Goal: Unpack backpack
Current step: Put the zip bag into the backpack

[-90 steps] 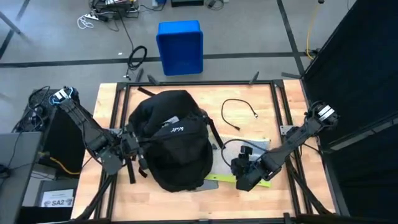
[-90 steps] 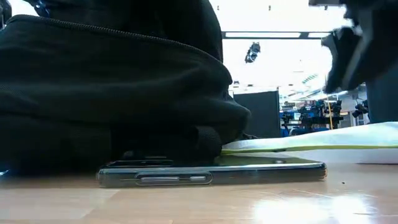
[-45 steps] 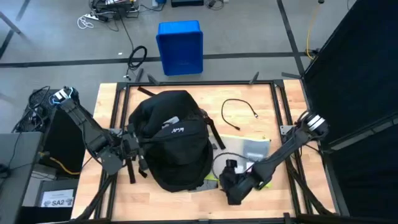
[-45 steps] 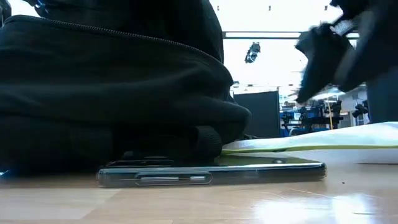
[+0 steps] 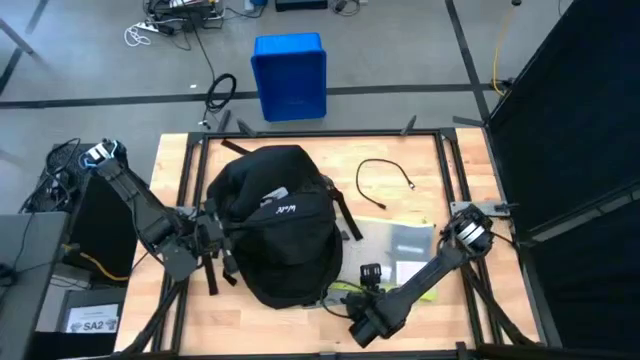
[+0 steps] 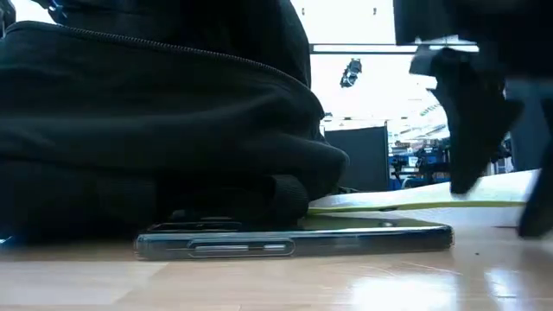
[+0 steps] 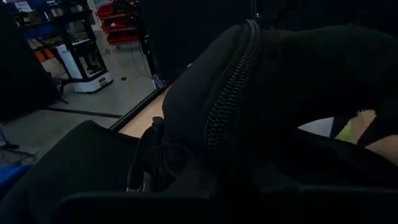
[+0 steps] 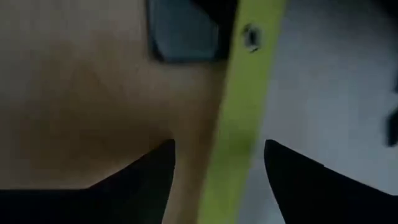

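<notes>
Yellow-green folder edge [image 8: 239,134] sits between my right gripper's [image 8: 214,165] spread fingers, so I descend squarely before pinching.

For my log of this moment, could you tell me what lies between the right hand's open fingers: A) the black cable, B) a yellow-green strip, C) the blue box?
B: the right wrist view shows the yellow-green strip running between the open right hand.
</notes>
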You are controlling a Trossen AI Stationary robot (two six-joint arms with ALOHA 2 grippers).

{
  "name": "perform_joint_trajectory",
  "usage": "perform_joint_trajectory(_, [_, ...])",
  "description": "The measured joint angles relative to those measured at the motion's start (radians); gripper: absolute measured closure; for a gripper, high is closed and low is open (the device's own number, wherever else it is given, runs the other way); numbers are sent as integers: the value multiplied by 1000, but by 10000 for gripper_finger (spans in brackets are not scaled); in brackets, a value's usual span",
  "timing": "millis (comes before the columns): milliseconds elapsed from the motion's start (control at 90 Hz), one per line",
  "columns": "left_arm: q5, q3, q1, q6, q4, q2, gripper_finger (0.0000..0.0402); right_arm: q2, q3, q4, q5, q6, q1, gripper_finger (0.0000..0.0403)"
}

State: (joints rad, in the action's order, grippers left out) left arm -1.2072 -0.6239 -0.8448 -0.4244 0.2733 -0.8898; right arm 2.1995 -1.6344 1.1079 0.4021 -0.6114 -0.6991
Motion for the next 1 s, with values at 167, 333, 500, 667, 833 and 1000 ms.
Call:
perform_joint_trajectory(167, [15, 0, 0, 1, 1, 0, 401, 10, -3, 28, 49, -84, -2, 150])
perform_joint_trajectory(333, [15, 0, 0, 7, 2, 0, 401, -5, 2, 143, 103, -159, 3, 121])
perform_joint_trajectory(500, [16, 0, 0, 13, 2, 0, 401, -7, 2, 303, 104, -275, 1, 115])
perform_joint_trajectory(667, [16, 0, 0, 15, 2, 0, 401, -7, 10, 351, 107, -329, 18, 125])
perform_joint_trajectory(833, [16, 0, 0, 21, 2, 0, 401, -9, 90, 303, 103, -338, 51, 144])
perform_joint_trajectory(1000, [27, 0, 0, 26, 1, 0, 401, -20, 200, 209, 101, -334, 95, 186])
